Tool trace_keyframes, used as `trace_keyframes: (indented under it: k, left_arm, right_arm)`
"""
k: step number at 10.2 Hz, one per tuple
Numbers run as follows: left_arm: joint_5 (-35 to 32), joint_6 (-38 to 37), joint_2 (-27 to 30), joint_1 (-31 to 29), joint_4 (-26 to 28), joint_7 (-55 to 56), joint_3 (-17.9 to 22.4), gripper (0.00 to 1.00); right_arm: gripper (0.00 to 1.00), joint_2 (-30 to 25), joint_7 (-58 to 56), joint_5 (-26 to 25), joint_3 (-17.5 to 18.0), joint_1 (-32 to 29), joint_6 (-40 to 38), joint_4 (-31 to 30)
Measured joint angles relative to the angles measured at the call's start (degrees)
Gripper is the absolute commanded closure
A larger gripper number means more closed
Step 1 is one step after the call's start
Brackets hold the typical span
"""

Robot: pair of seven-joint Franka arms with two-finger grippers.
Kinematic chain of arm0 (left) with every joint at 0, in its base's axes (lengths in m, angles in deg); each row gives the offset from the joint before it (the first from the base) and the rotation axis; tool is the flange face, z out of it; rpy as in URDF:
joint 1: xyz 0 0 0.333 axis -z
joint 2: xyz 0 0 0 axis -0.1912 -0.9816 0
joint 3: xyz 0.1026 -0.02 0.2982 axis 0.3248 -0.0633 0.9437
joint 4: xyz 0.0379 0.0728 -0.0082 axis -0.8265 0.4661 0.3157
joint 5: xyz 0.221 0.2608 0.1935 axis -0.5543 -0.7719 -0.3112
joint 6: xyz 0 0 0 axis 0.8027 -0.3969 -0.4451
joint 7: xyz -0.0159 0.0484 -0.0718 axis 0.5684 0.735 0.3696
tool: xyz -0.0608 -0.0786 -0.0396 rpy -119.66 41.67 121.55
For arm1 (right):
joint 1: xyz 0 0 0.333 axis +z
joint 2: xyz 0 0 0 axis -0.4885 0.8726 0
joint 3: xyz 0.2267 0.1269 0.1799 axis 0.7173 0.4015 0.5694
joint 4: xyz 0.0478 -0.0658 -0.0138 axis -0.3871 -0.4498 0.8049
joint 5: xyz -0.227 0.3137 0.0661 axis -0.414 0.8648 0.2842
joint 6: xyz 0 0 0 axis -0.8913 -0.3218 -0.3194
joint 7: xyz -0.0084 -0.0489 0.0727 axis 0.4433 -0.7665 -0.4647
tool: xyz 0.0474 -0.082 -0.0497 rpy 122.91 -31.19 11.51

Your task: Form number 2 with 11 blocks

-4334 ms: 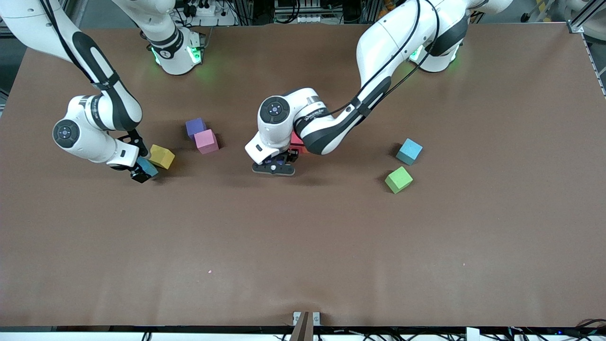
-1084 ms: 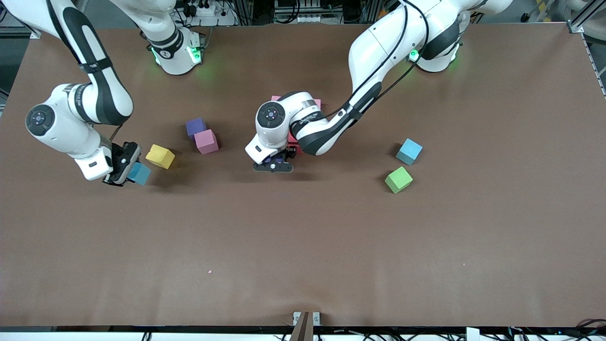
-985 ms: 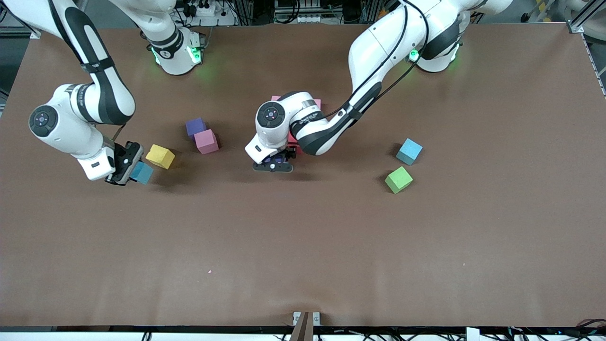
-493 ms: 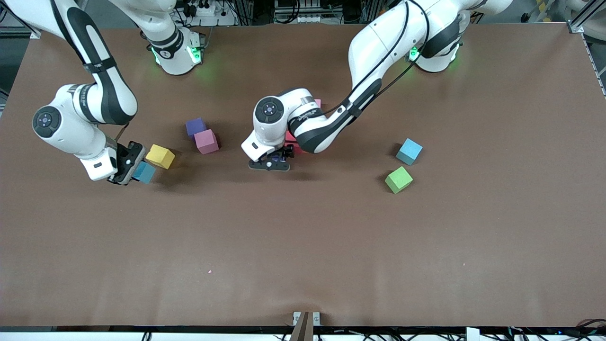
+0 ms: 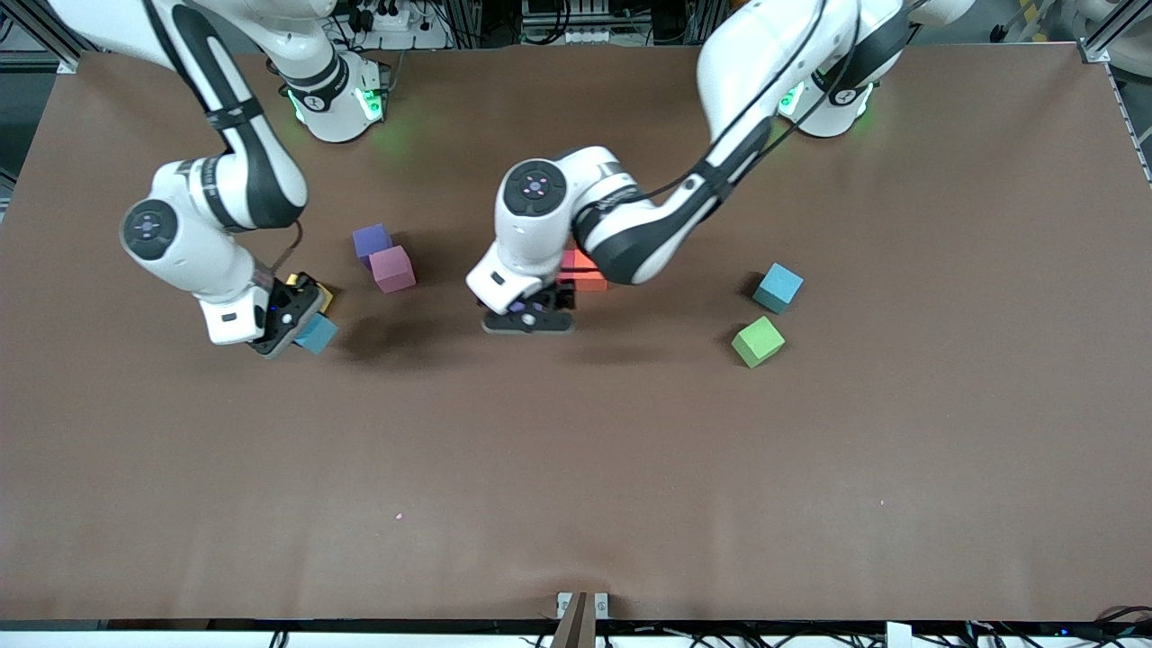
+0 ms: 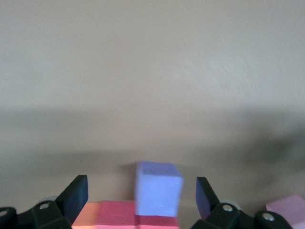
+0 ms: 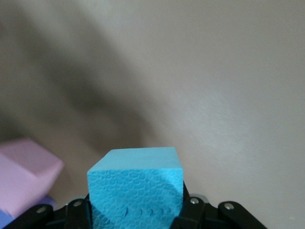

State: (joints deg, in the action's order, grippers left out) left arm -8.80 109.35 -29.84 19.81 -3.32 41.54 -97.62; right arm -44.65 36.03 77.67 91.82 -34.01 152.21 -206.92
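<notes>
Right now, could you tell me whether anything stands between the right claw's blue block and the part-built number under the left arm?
Nothing visible blocks it. The right claw carries the blue block over bare table; the pink cube and purple cube lie farther from the camera than that path. The open left claw hovers there.

Blue cube in my right gripper, my left gripper over the red cubes

My right gripper [image 5: 286, 331] grips a light blue cube [image 5: 317, 334] in the air, just above a yellow cube [image 5: 322, 295]. My left gripper [image 5: 529, 319] hangs over the red cubes [image 5: 585, 268] mid-table. A purple cube [image 5: 372, 241] touches a pink cube [image 5: 392, 268]; another light blue cube [image 5: 778, 287] and a green cube [image 5: 758, 341] sit toward my left arm's end.
</notes>
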Motion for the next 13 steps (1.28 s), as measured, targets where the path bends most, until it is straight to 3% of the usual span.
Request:
trace_keyframes:
  k: [4, 8, 9, 11, 13]
  left_arm:
    - [0.0, -10.6, 6.8, -10.4, 3.0, -0.9, -0.5, 0.0]
    - [0.0, -11.0, 17.2, -24.1, 19.6, -2.3, -3.0, 0.0]
    - [0.0, -10.9, 19.3, -29.5, 23.7, -3.3, -6.3, 0.0]
    - [0.0, -9.1, 21.5, -43.9, 31.7, -4.3, -16.8, 0.0]
    - [0.0, -5.2, 22.1, -53.9, 38.7, -4.4, -24.5, 0.0]
  right_arm:
    - [0.57, 0.6, 30.6, 0.0, 0.0, 9.6, 0.0, 2.2]
    - [0.57, 7.4, 64.2, 0.1, -0.3, 20.3, 0.0, 12.5]
    - [0.57, 10.9, 70.5, 0.1, -1.3, 23.4, 0.0, 16.9]
    - [0.57, 17.7, 75.3, 0.1, -5.8, 29.0, -2.4, 25.4]
    - [0.57, 22.4, 78.6, 0.1, -7.5, 31.4, -3.0, 29.6]
